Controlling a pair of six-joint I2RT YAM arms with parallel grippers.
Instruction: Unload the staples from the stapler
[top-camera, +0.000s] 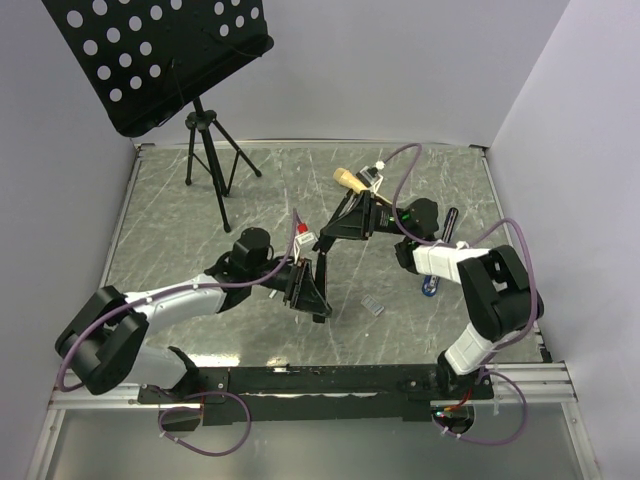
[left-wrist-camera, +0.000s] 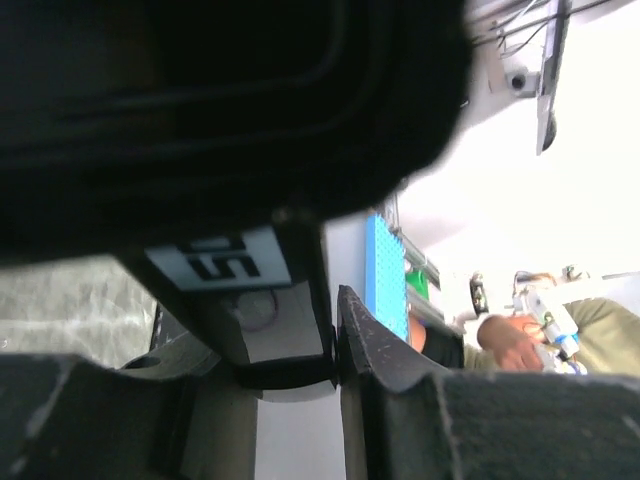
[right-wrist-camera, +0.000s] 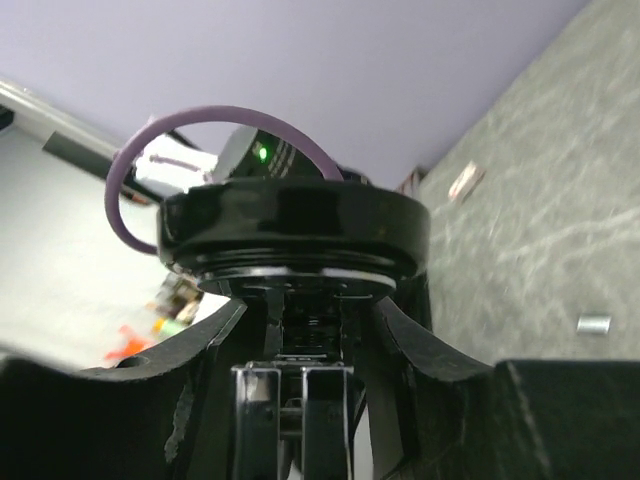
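The black stapler (top-camera: 327, 252) is held above the table between both grippers. My left gripper (top-camera: 312, 290) is shut on its lower end; in the left wrist view the fingers pinch a black bar (left-wrist-camera: 290, 370). My right gripper (top-camera: 345, 225) is shut on its upper end; in the right wrist view the stapler's open metal channel (right-wrist-camera: 300, 410) sits between the fingers, facing the camera. The staples (top-camera: 373, 307), a small silvery strip, lie on the table to the right of the left gripper. They also show in the right wrist view (right-wrist-camera: 593, 323).
A long blue-and-black tool (top-camera: 430, 285) lies under the right arm. A wooden-handled item (top-camera: 348, 180) lies behind the right gripper. A black music stand (top-camera: 205, 140) stands at the back left. Grey walls enclose the table.
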